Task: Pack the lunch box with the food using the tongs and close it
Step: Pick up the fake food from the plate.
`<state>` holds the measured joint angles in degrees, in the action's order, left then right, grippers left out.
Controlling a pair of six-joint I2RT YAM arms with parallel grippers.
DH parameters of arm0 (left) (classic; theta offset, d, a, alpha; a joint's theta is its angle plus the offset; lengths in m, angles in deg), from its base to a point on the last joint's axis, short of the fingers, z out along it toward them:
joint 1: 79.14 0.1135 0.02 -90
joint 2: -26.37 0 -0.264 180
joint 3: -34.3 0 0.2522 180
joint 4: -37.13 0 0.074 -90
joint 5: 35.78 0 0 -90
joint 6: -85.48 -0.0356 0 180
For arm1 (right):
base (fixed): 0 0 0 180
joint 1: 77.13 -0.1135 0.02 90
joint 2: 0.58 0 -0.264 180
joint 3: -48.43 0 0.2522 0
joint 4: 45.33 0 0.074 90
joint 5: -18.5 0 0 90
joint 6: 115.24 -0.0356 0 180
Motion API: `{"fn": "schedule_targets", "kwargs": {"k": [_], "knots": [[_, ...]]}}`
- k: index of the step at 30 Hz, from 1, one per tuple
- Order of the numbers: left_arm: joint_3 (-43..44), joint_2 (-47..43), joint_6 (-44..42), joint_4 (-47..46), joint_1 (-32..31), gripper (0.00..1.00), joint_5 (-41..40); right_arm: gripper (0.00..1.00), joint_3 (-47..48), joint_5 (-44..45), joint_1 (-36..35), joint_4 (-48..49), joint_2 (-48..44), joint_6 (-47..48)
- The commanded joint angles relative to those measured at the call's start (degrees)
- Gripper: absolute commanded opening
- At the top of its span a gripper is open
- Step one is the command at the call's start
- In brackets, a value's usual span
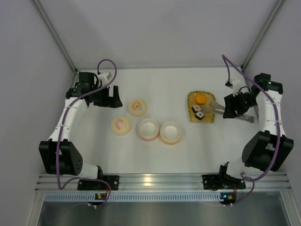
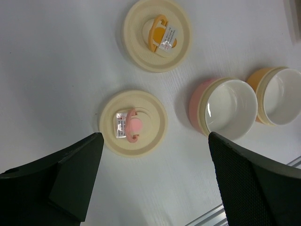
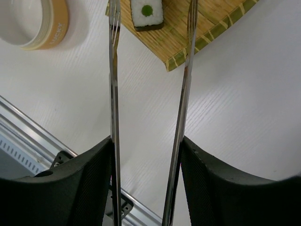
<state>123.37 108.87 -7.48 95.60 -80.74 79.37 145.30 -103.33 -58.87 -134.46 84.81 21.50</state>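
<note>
Right fingers pinched the tongs from outside, one tong arm against each pad, with the arms only part-squeezed and the tips apart. Left fingers were spread wide and empty, hovering over the pink-knob lid.

Risks as I read them:
- The tips straddled the green roll, but it sat slightly nearer one tine. An off-centre squeeze would likely spin it or shove it along the tray.
- I couldn't tell tip height above the tray. Too low and the tines snag the ribbed mat surface.
- The tongs were held only by pinch on smooth metal. Squeeze harder and they could slide or twist in the fingers.
- The carry to the pink bowl and orange bowl was short, but a weak hold still drops the roll on the desk.

Food was all on the tray at far right, close beside the orange bowl. The orange ball looked round and smooth and would probably roll away. There were two rolls, black wrap over white rice. The second roll sat just beside the first. Both bowls were open and empty.
</note>
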Motion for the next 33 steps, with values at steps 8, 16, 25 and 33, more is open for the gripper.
{"fn": "schedule_targets", "kwargs": {"k": [8, 16, 25, 33], "knots": [[1.9, -0.5, -0.8, 0.9, 0.3, 0.98, 2.4, 0.55, -5.6, 0.4, -5.3, 2.0, -2.7, -1.6], [2.7, 0.2, -0.7, 1.2, 0.3, 0.98, 2.2, 0.54, -6.1, 3.0, -6.7, 6.3, -1.2, -5.1], [2.7, 0.9, -0.6, 0.9, 0.3, 0.98, 2.2, 0.55, -4.8, 3.9, -7.0, 8.2, 0.8, -6.1], [3.1, 1.5, -0.6, 1.0, 0.3, 0.98, 2.1, 0.55, -3.8, 3.5, -7.6, 8.2, 4.2, -5.5]]}}
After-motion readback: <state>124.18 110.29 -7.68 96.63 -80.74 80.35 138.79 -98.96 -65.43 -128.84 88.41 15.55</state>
